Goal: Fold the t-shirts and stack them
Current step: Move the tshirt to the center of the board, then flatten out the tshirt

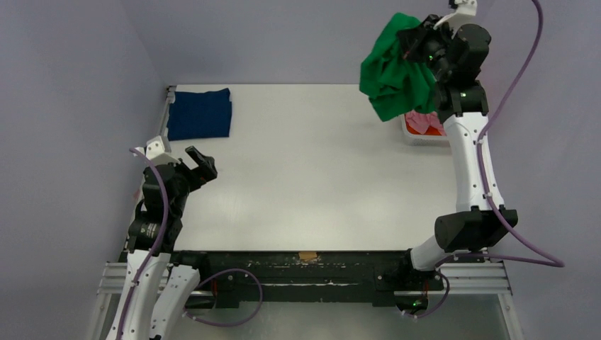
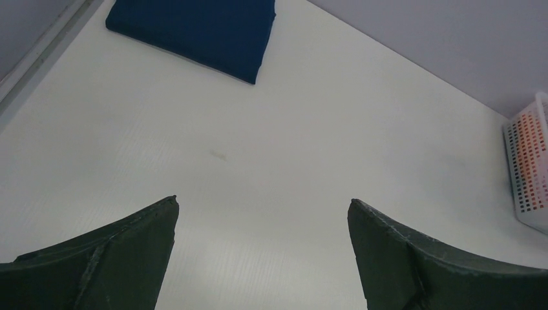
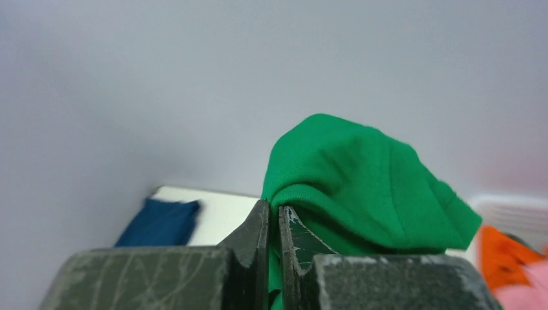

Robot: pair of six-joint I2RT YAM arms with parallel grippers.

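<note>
Right gripper (image 3: 273, 213): jaws clamped green t-shirt (image 1: 392, 78), held aloft.
Left gripper (image 2: 262, 205): jaws stood apart, empty.
Navy t-shirt (image 1: 200, 113): lay folded, far-left corner.

Four shirts, by my count: one green shirt (image 1: 393, 74), one navy shirt (image 1: 200, 113), one orange shirt (image 3: 501, 255) and one pink shirt (image 3: 525, 294). The last two are bunched together in the basket, so I cannot tell whether there are more under them. One basket (image 2: 526, 161), one table (image 1: 319, 156). Two arms, the left arm (image 1: 152, 212) and the right arm (image 1: 471, 163). Each carries one gripper, so two: the left gripper (image 1: 202, 164) and the right gripper (image 3: 273, 213). Two fingers apiece, four in all.
</note>
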